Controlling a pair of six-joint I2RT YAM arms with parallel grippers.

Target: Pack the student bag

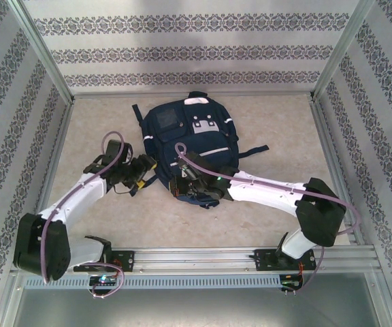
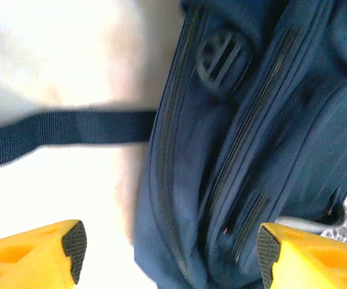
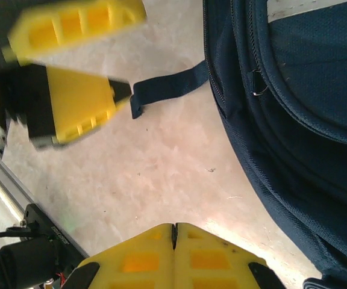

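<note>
- The bag (image 1: 190, 139) lay flat in the middle of the worktop (image 1: 264, 218). Its long axis ran away from me, top end toward the far wall.
- My left tool (image 2: 167, 247) was spread wide with nothing in it. Its yellow fingers (image 2: 35, 256) stood either side of the bag's left flank.
- A loose strap (image 2: 65, 129) trailed off that flank across the worktop, just ahead of the left tool.
- My right tool (image 3: 175, 232) was pinched fully closed on nothing. It hovered by the bag's near-left corner, with the bag off to its right.
- My guess: both tools were close, but the left one was open and faced the bag's side head-on, so the next grab looked like its job.
</note>
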